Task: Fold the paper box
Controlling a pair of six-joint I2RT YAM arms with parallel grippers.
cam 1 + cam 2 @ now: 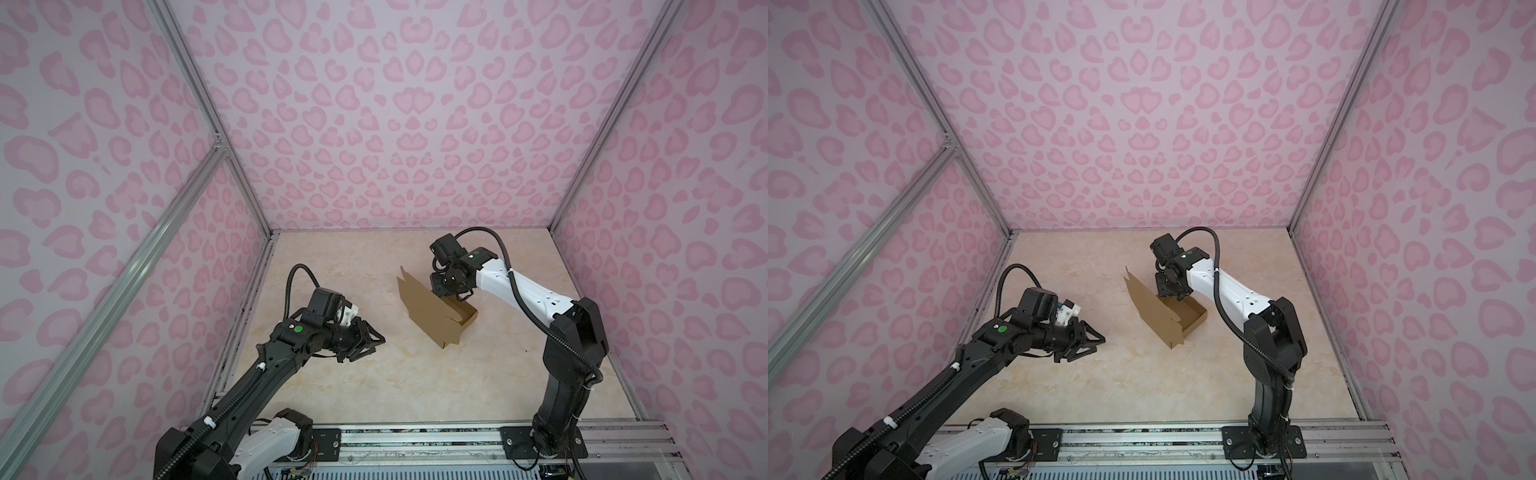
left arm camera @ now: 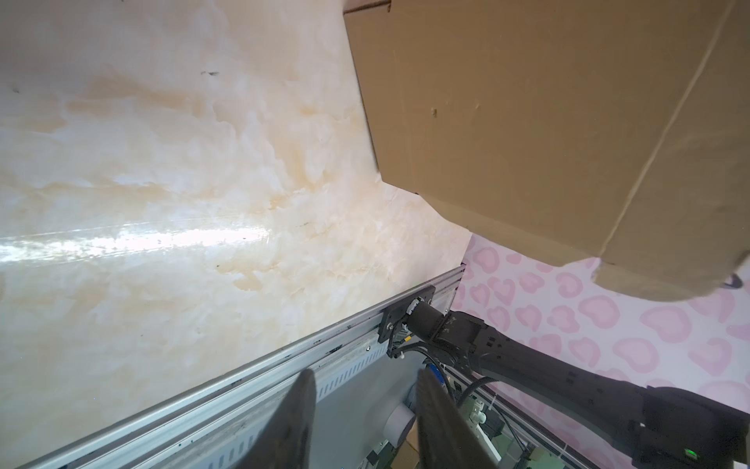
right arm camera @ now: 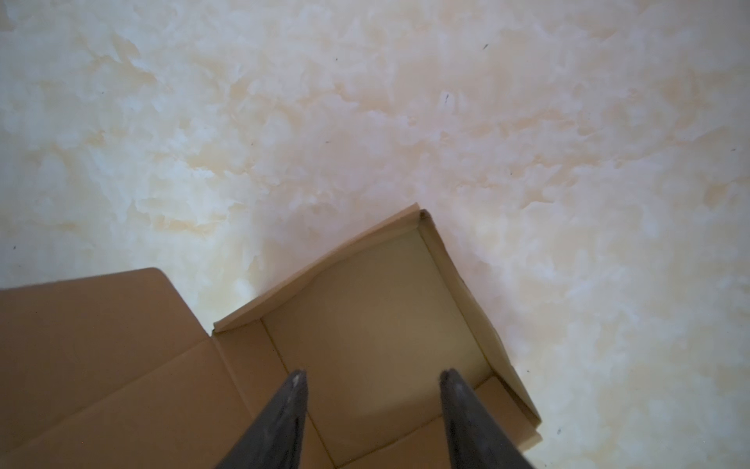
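Walls point(image 1: 374, 124) printed with pink heart-like blotches close in a small work cell on three sides, held by silver metal framing. Between them lies a glossy cream marble-look table point(image 1: 332, 395), with a metal rail point(image 1: 415, 436) along its 6 o'clock edge.

Two black and white robot arms rise from that rail. The left arm point(image 1: 249, 382) comes up from about 7 o'clock and the right arm point(image 1: 565, 353) from about 5 o'clock. The right arm reaches up and over toward the middle.

Near the middle of the table, in both top views, sits the paper box point(image 1: 432, 316), plain brown cardboard, partly folded. Its shallow tray rests on the table with low side walls raised. A large flat lid panel stands up steeply along the tray's 9 o'clock side, with a small tab at its far top corner.

The left gripper point(image 1: 376, 345) hangs above the table at about 9 o'clock from the box, well apart from it and pointing toward it. The left wrist view shows its two dark fingers point(image 2: 300, 406) spread, with nothing between them.

The right gripper point(image 1: 446, 296) points down at the tray's 12 o'clock end. The right wrist view shows its fingers point(image 3: 458, 406) parted over the tray floor point(image 3: 365, 325), gripping nothing. Whether their tips touch the cardboard cannot be told.
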